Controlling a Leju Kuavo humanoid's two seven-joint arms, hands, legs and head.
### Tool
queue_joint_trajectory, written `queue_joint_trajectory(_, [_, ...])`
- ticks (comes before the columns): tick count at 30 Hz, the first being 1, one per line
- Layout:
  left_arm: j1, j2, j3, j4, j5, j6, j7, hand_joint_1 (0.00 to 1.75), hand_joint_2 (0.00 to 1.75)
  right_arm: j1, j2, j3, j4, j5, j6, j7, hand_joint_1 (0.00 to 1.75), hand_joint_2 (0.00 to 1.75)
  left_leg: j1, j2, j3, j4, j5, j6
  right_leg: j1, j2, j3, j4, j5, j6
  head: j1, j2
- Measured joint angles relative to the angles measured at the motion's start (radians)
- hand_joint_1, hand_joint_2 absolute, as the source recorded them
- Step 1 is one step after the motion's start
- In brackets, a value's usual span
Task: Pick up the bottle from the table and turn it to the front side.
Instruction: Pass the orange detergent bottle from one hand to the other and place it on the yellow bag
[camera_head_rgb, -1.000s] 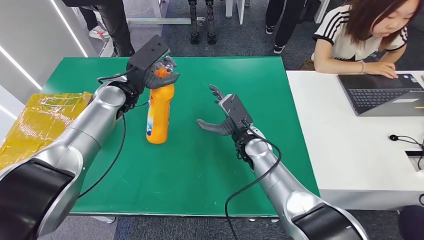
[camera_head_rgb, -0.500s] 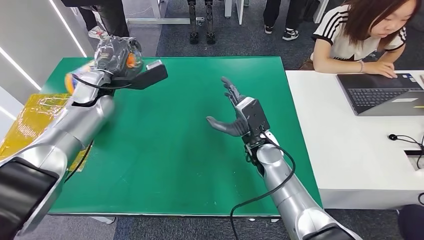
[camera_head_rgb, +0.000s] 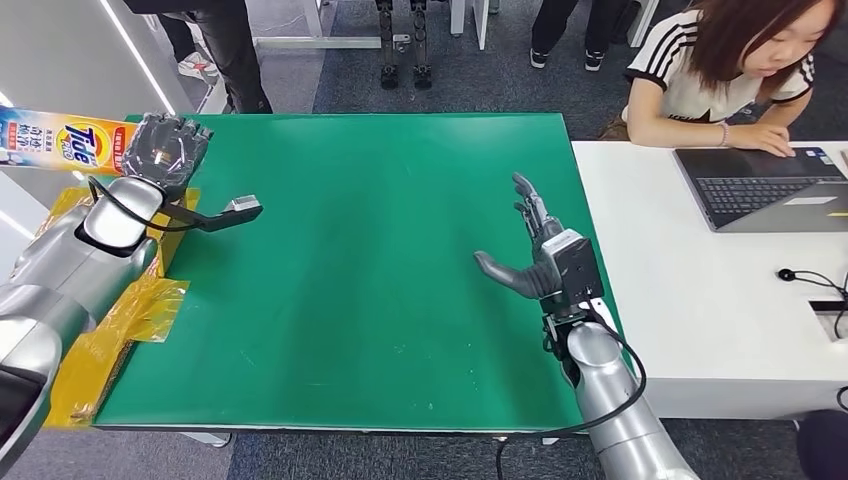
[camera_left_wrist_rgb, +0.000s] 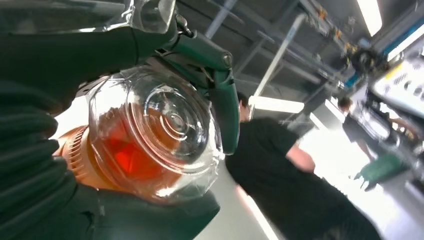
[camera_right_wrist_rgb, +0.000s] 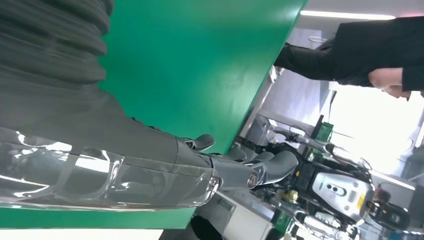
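Since the earlier frames your left hand (camera_head_rgb: 165, 148) has lowered the already lifted bottle (camera_head_rgb: 62, 141) a little and swung it out past the table's far left corner; it now grips the bottle near the cap end, with the body lying roughly level and the printed label facing the head camera. From the left wrist you see the clear cap (camera_left_wrist_rgb: 160, 135) end-on, dark fingers (camera_left_wrist_rgb: 35, 165) wrapped around the orange neck. Your right hand (camera_head_rgb: 535, 262) has drifted toward the table's right edge and sits released, fingers spread and thumb out, holding nothing, above the green surface just inside that edge. Between the two hands the whole green top lies open to you. At the left edge, a box wrapped in yellow tape lies beside and under your left forearm. Beyond the right edge stands a white desk (camera_head_rgb: 680, 300) with a laptop (camera_head_rgb: 760, 190), a person (camera_head_rgb: 740, 70) seated at it
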Motion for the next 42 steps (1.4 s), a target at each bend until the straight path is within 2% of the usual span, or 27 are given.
queue_joint_trajectory(9, [0.123, 0.052, 0.014, 0.012, 0.021, -0.081, -0.054, 1.75, 1.75, 0.107, -0.028, -0.06, -0.098, 0.008, -0.007, -0.006, 0.0, 1.75, 0.0, 0.001, 0.0, 0.0, 0.0, 0.0, 0.0, 0.001, -0.001, 0.0, 0.0, 0.0, 0.0, 0.0])
queue_joint_trajectory(16, [0.231, 0.035, 0.094, 0.009, 0.139, -0.239, -0.156, 1.75, 1.75, 0.149, -0.039, -0.086, -0.16, 0.018, 0.008, 0.009, 0.0, 1.75, 0.0, 0.0, 0.0, 0.0, 0.0, 0.0, 0.0, 0.0, -0.001, 0.0, 0.0, 0.0, 0.0, 0.0])
queue_joint_trajectory(22, [0.265, 0.016, 0.148, -0.037, 0.212, -0.343, -0.21, 1.75, 1.75, 0.154, -0.041, -0.094, -0.193, 0.021, 0.012, 0.028, 0.0, 1.75, 0.0, 0.0, 0.0, 0.0, 0.0, 0.0, 0.0, 0.0, -0.001, 0.0, 0.0, 0.0, 0.0, 0.0])
queue_joint_trajectory(35, [0.301, -0.004, 0.184, -0.105, 0.308, -0.427, -0.265, 1.75, 1.75, 0.126, -0.041, -0.093, -0.199, 0.031, 0.028, 0.046, 0.0, 1.75, 0.0, 0.0, 0.0, 0.0, 0.0, 0.0, 0.0, 0.0, -0.001, 0.0, 0.0, 0.0, 0.0, 0.0])
queue_joint_trajectory(36, [0.3, -0.004, 0.184, -0.104, 0.309, -0.431, -0.268, 1.65, 1.75, 0.124, -0.041, -0.093, -0.199, 0.031, 0.028, 0.047, 0.0, 1.75, 0.0, 0.0, 0.0, 0.0, 0.0, 0.0, 0.0, 0.0, -0.001, 0.0, 0.0, 0.0, 0.0, 0.0])
queue_joint_trajectory(39, [0.294, -0.006, 0.184, -0.099, 0.314, -0.448, -0.27, 0.34, 1.75, 0.118, -0.041, -0.093, -0.199, 0.031, 0.028, 0.049, 0.0, 1.75, 0.0, 0.0, 0.0, 0.0, 0.0, 0.0, 0.0, 0.0, -0.001, 0.0, 0.0, 0.0, 0.0, 0.0])
queue_joint_trajectory(40, [0.292, -0.007, 0.184, -0.095, 0.315, -0.453, -0.271, 0.0, 1.75, 0.116, -0.041, -0.093, -0.199, 0.032, 0.028, 0.05, 0.0, 1.75, 0.0, 0.0, 0.0, 0.0, 0.0, 0.0, 0.0, 0.0, -0.001, 0.0, 0.0, 0.0, 0.0, 0.0])
queue_joint_trajectory(42, [0.286, -0.011, 0.184, -0.083, 0.313, -0.459, -0.271, 0.0, 1.75, 0.113, -0.041, -0.093, -0.199, 0.032, 0.028, 0.05, 0.0, 1.75, 0.0, 0.0, 0.0, 0.0, 0.0, 0.0, 0.0, 0.0, -0.001, 0.0, 0.0, 0.0, 0.0, 0.0])
